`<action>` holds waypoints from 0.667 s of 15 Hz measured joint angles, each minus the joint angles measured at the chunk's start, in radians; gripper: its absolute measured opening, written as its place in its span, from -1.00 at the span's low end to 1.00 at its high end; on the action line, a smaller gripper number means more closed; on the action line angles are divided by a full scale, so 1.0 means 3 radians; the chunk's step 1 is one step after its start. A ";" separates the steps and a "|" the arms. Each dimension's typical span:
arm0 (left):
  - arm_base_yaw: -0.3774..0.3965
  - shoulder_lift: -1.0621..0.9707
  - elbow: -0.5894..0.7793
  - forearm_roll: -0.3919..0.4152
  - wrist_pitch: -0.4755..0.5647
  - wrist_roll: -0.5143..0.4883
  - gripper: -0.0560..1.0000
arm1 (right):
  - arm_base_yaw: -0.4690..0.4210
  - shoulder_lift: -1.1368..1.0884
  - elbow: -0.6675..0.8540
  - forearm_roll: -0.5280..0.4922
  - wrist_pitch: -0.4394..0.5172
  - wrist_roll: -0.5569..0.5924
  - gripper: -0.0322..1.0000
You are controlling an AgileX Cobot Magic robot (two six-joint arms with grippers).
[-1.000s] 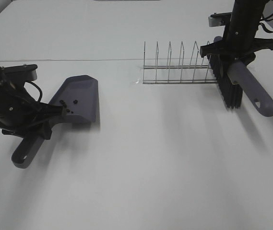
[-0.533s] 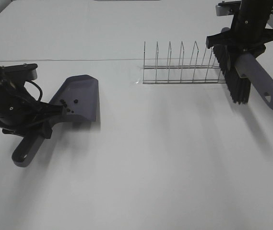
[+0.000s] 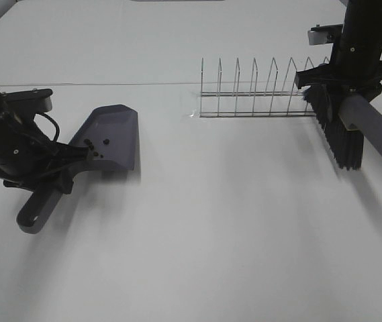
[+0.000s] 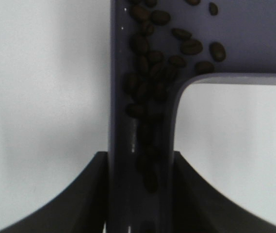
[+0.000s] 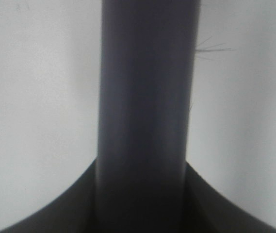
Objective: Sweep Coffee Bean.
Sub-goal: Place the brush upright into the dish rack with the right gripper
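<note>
white table (image 3: 191, 261), faint seam (image 3: 123, 84) across it, soft shadows

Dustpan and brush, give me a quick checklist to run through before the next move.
1. Hold of the left gripper on the dustpan handle: ok, shut on it.
2. The coffee beans inside the dustpan: ok, gathered at the back and down the handle channel.
3. Stray beans on the table: ok, none seen.
4. Hold of the right gripper on the brush handle: ok, shut on it.
5. The brush apart from the wire rack: cannot tell, they overlap in the high view.
</note>
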 joint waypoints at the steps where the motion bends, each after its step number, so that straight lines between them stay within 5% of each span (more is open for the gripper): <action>1: 0.0000 0.0000 0.0000 0.0000 0.0000 0.0000 -0.23 | 0.0003 0.0000 0.0000 0.0000 0.0000 0.0000 -0.27; 10: 0.0000 0.0000 0.0000 -0.0003 -0.0017 0.0000 -0.23 | 0.0137 0.0173 0.0000 -0.0107 0.0000 0.0003 -0.27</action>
